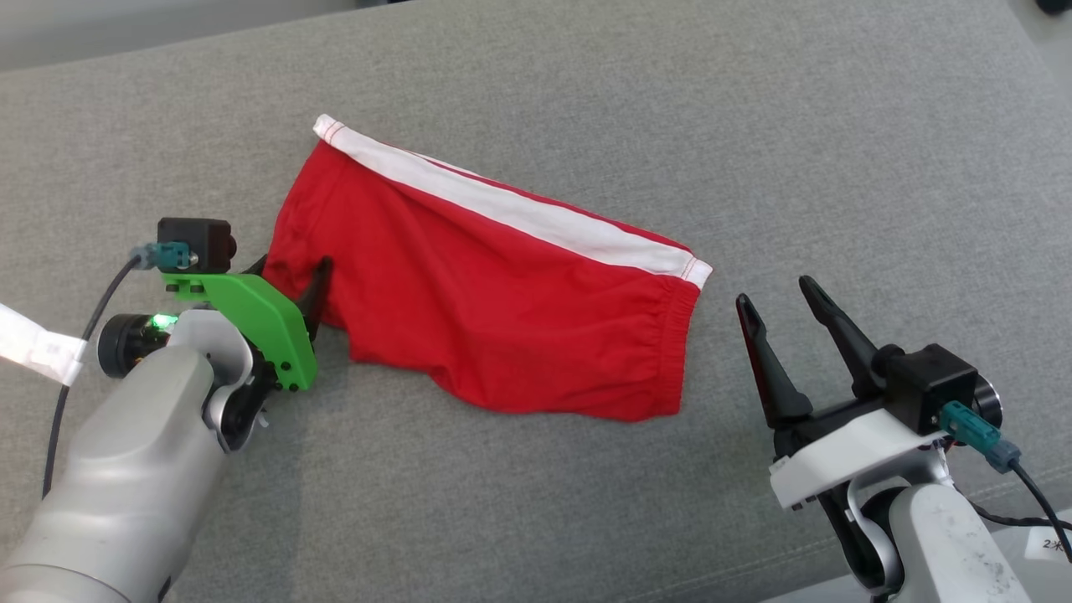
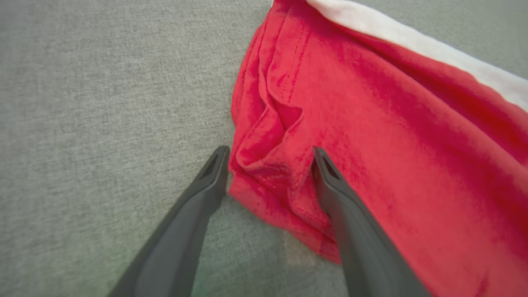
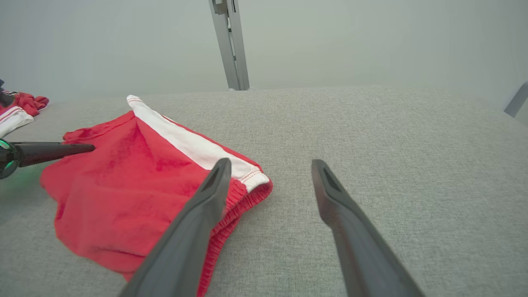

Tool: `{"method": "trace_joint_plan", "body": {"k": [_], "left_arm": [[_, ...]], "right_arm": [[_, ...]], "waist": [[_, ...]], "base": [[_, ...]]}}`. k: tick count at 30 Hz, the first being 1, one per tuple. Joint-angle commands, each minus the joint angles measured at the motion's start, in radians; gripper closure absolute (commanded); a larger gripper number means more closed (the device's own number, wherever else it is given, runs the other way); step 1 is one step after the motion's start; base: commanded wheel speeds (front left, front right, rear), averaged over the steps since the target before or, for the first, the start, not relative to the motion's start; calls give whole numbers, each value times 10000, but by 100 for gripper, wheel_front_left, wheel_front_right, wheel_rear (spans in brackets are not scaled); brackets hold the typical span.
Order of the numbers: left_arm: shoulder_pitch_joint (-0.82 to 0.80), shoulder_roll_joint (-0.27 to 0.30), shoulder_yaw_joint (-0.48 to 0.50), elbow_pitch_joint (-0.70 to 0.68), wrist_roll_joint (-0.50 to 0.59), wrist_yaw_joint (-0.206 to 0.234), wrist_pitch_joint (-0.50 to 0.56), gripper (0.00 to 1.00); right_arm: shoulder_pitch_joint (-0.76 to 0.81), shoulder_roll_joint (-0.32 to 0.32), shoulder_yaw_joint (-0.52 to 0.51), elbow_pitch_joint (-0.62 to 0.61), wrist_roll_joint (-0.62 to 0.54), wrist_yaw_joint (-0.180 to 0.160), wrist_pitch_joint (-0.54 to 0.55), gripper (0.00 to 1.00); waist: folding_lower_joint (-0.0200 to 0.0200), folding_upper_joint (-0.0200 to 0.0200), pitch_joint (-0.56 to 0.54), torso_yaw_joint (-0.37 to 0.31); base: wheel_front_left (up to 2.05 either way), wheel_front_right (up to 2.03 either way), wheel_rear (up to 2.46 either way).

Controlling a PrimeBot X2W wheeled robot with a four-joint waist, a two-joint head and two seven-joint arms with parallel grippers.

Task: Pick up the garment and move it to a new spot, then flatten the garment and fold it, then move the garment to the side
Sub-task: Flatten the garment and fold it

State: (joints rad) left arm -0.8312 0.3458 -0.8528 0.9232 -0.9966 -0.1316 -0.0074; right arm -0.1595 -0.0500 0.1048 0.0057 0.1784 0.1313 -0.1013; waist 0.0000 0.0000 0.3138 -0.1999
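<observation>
Red shorts (image 1: 494, 301) are laid mid-frame on the grey upholstered surface (image 1: 837, 126), bunched at the left edge. Left tool (image 2: 270, 154) is spread apart astride that edge, nothing clamped. Right tool (image 1: 776, 293) is spread apart, empty, near the white waistband (image 1: 519, 209) end. Flattening is judged in hand; both ends need to be pinched and pulled outward.

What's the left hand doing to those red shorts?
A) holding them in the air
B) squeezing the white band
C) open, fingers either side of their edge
C: the left hand stands open astride the edge of the red shorts, which lie on the grey cushion.
</observation>
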Motion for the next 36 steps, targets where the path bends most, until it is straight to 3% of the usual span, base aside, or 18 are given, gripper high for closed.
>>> {"method": "trace_joint_plan", "body": {"k": [1,2,3,5,6,7,23,36], "left_arm": [[81,1,-108,101,-117,16,291,0],[85,-20,-140,87,-162,16,394,9],[87,-15,-174,49,-181,16,440,36],[104,10,-197,13,-183,16,388,81],[114,21,-219,-17,-127,16,296,95],[145,21,-193,-48,-97,16,134,100],[1800,-535,216,-896,-407,112,-2137,100],[4584,-644,1318,-2827,-852,806,-2580,100]], "right_arm": [[20,-31,13,-117,-47,-11,17,0],[18,-31,19,-171,-44,-11,28,0],[10,-30,34,-220,-47,-11,37,0],[-24,-27,55,-280,-55,-11,-1,0],[-40,-28,48,-287,-59,-11,-28,0],[-55,-27,35,-294,-57,-11,-56,0],[248,-21,-668,299,-182,-11,-65,0],[579,-21,-590,818,-218,-11,-34,0]], "waist": [[0,0,96,-80],[0,0,111,-90],[0,0,122,-98],[0,0,115,-96],[0,0,93,-81],[0,0,56,-56],[0,0,-1447,1444],[0,0,-2192,1855]], "base": [[0,0,0],[0,0,0],[0,0,0],[0,0,0],[0,0,0],[0,0,0],[0,0,0],[0,0,0]]}}
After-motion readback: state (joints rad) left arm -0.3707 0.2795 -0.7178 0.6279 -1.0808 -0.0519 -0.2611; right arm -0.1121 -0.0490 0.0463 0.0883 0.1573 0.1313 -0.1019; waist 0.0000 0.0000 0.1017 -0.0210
